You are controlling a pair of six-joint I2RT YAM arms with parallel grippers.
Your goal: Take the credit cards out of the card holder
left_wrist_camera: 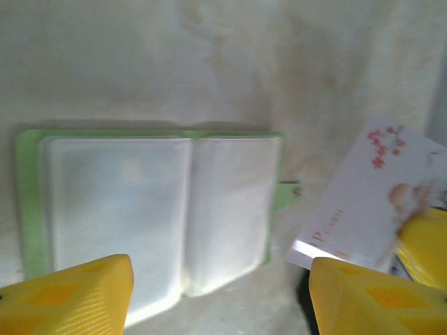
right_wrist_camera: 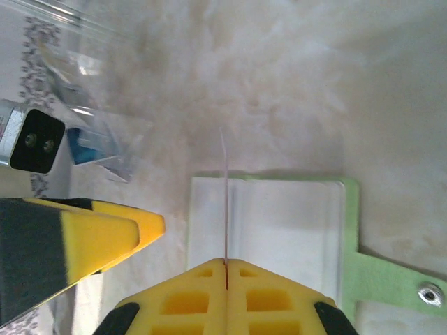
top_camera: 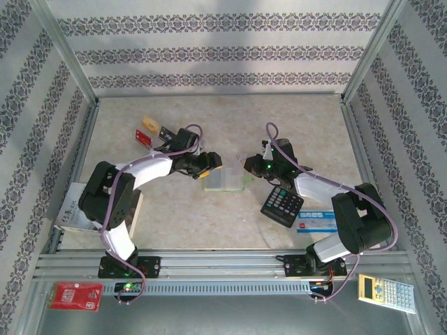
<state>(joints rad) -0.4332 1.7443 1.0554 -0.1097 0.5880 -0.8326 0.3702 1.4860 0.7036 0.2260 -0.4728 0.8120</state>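
Arms [top_camera: 143, 171] crook inward: left end effector [left_wrist_camera: 220, 279] spread at card holder [left_wrist_camera: 119, 202] lying open crosswise; right end effector [right_wrist_camera: 225, 264] pinches credit card [left_wrist_camera: 363, 199].

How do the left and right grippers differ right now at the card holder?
The left gripper has its fingers open with nothing between them; the right gripper has its fingers shut on a white flower-printed card. The left gripper faces the open cream pages of the card holder; the right gripper carries its card edge-on in its own wrist view. Both have yellow fingers and sit close to the open holder.
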